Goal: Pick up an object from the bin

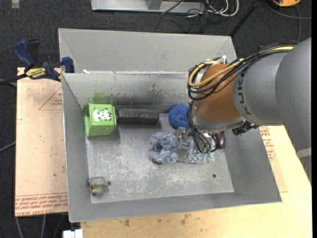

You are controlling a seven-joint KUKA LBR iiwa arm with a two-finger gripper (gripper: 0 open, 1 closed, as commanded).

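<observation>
Hand lowered onto crumpled cloth in grey bin

Hand is down near the floor of the bin, over a crumpled blue-and-white cloth that spreads out to either side beneath it. How far the hand is open, and whether it has hold of the cloth, cannot be told. Orange wrist cover, ringed with looped cables, sits directly above the hand. Blue ball lies just behind the hand, toward the back wall. Dark cylinder lies beyond the ball, farther from the hand, and a green block with a white pattern sits just beside the cylinder's far end. Small grey-brown lump lies well apart from the hand, near the far front corner.
</observation>
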